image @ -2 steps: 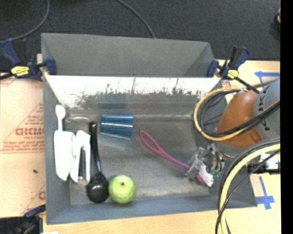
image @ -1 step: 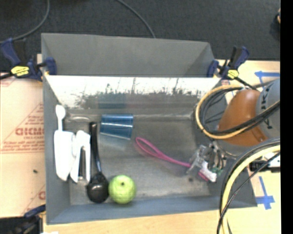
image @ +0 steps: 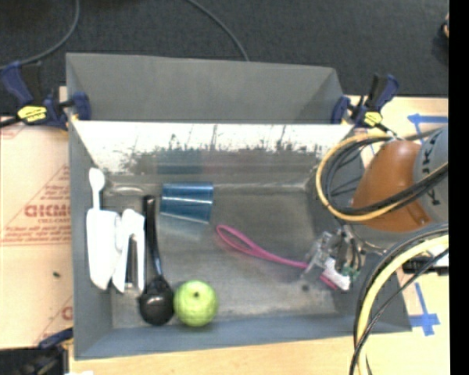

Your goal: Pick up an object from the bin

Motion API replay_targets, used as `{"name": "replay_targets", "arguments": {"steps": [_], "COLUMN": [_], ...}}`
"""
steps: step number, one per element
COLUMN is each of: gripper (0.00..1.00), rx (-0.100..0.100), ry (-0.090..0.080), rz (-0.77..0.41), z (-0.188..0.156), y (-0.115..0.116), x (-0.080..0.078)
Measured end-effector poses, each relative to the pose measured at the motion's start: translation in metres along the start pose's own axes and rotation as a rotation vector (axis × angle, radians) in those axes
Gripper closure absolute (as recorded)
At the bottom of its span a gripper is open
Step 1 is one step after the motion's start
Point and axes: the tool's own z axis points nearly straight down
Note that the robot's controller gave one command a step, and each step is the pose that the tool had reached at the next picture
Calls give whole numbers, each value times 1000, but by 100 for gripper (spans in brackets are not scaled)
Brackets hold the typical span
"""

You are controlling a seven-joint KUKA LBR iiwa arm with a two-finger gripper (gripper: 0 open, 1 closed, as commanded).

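The tool (image: 331,262) hangs low in the bin (image: 219,330), well to the right of the green apple (image: 195,302), at the far end of a thin pink looped strip (image: 277,258) that lies up and right of the apple. Whether the tool is open or closed cannot be told. A black ladle (image: 154,299) lies just left of the apple, and a blue cup (image: 187,201) lies on its side above it.
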Motion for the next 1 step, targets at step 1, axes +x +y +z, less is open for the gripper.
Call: {"name": "replay_targets", "arguments": {"steps": [1], "gripper": [100], "rx": [-1], "ry": [-1], "rz": [0], "z": [-17], "y": [0], "x": [0]}}
